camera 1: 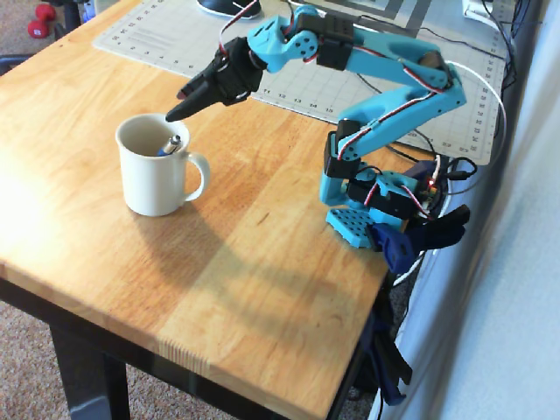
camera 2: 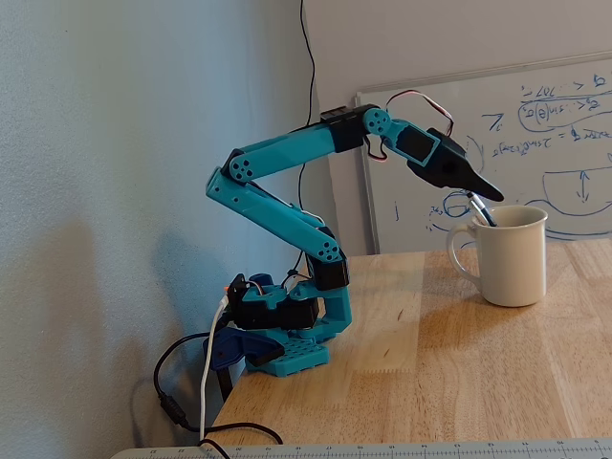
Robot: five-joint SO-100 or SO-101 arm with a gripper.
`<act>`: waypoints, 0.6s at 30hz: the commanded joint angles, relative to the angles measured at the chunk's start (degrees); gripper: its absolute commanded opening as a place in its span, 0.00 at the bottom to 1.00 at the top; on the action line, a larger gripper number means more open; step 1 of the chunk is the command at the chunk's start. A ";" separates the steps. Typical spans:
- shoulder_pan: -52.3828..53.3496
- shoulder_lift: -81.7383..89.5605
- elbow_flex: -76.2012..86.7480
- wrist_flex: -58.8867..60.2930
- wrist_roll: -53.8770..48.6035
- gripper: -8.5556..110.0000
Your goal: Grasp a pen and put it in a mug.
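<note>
The cream-white mug (camera 1: 154, 185) stands upright on the wooden table, handle to the right in the overhead view. It also shows in the fixed view (camera 2: 513, 263). The blue pen (camera 1: 171, 144) with a silver end leans inside the mug against its rim. In the fixed view the pen (camera 2: 479, 207) sticks out a little above the rim. My gripper (camera 1: 176, 103) hovers just above the mug's far rim with its black jaws slightly parted and nothing between them. In the fixed view the gripper (camera 2: 491, 191) is just above the pen's top end, not touching it.
A grey cutting mat (camera 1: 157, 39) lies at the back of the table. The arm's base (camera 1: 367, 214) is clamped at the right table edge, with cables hanging off it. A whiteboard (camera 2: 564, 124) leans behind the mug in the fixed view.
</note>
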 commanded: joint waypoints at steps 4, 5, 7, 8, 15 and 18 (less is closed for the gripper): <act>-0.35 7.47 -0.44 -0.26 11.69 0.28; -0.35 8.35 -0.18 -0.26 14.85 0.27; -0.35 9.84 -0.09 -0.18 21.18 0.23; -0.35 10.55 -0.09 -0.18 24.26 0.22; -0.44 16.35 0.09 0.53 42.01 0.08; -0.53 18.11 0.97 0.62 47.99 0.07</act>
